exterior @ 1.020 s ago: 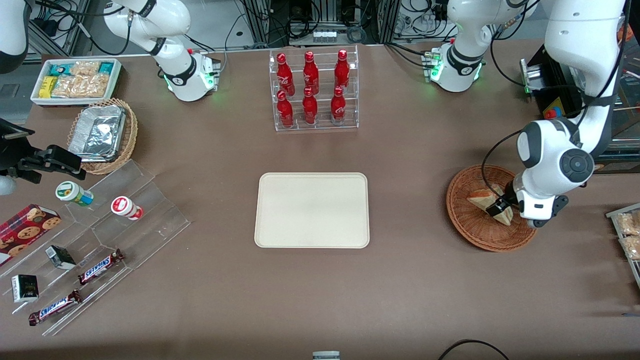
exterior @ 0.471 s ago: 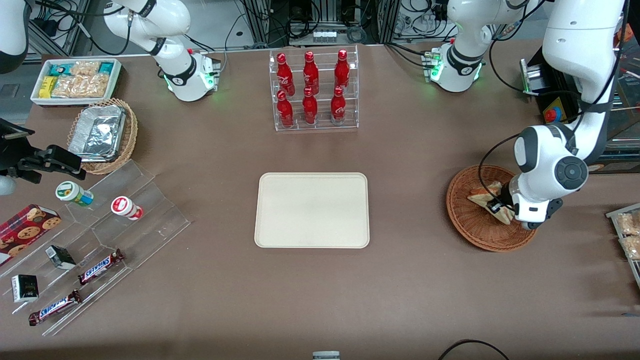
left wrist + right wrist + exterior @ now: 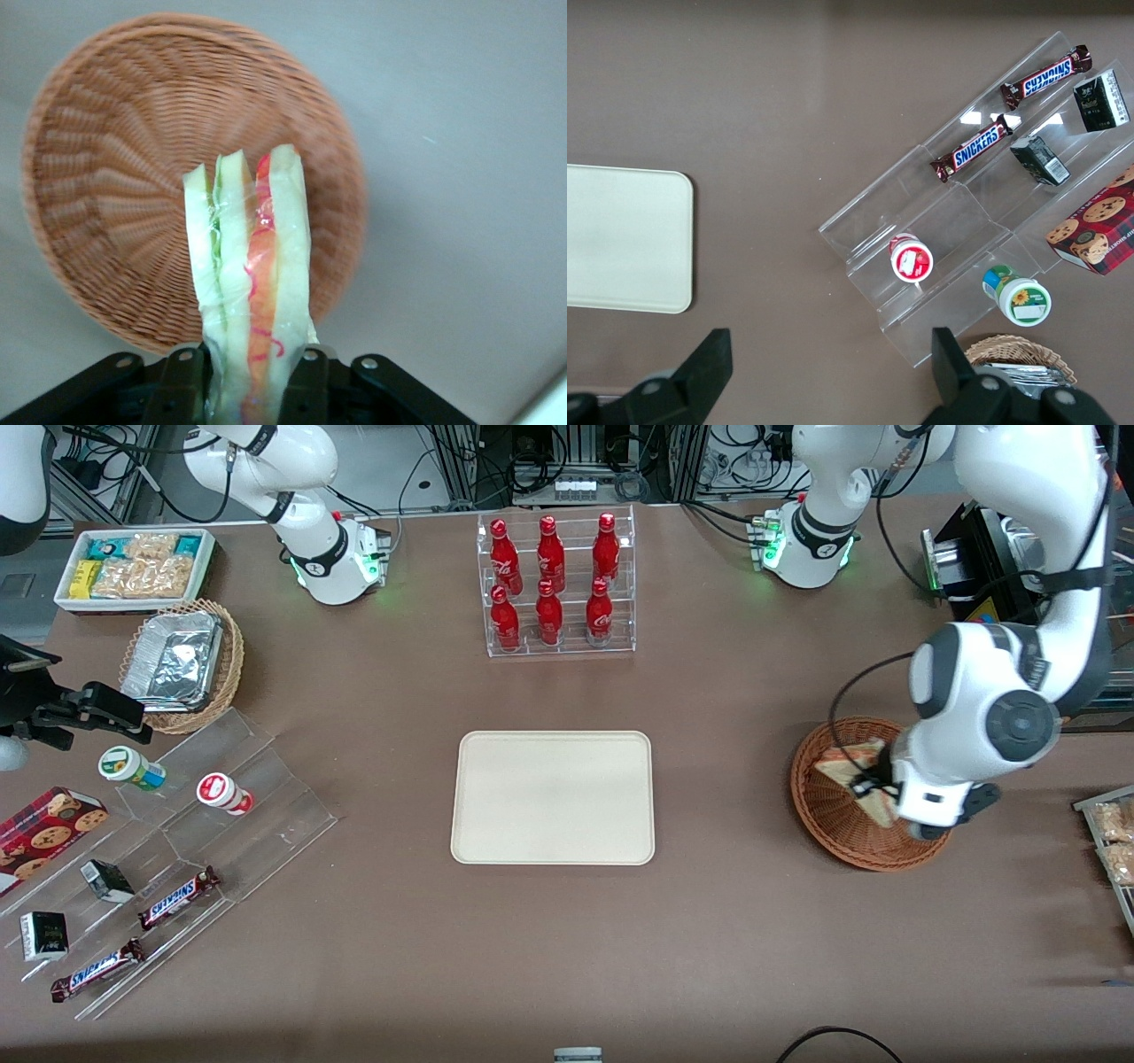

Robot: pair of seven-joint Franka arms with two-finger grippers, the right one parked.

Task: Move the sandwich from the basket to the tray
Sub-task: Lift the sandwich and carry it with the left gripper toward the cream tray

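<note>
My left gripper (image 3: 873, 790) is shut on the sandwich (image 3: 849, 772), a wrapped white-bread wedge with red and orange filling, and holds it lifted above the reddish-brown wicker basket (image 3: 828, 815). In the left wrist view the sandwich (image 3: 252, 292) sits squeezed between the two black fingers (image 3: 306, 390), with the basket (image 3: 115, 204) below it holding nothing. The cream tray (image 3: 553, 797) lies flat on the table's middle, toward the parked arm's end from the basket, and bare. Its corner also shows in the right wrist view (image 3: 629, 239).
A clear rack of red bottles (image 3: 556, 583) stands farther from the front camera than the tray. A clear stepped stand with snack bars and cups (image 3: 168, 841), a tan basket with a foil container (image 3: 182, 662) and a white snack box (image 3: 133, 567) lie toward the parked arm's end.
My left gripper has risen with the sandwich in it, lifting it off the basket's floor and shifting slightly toward the tray.
</note>
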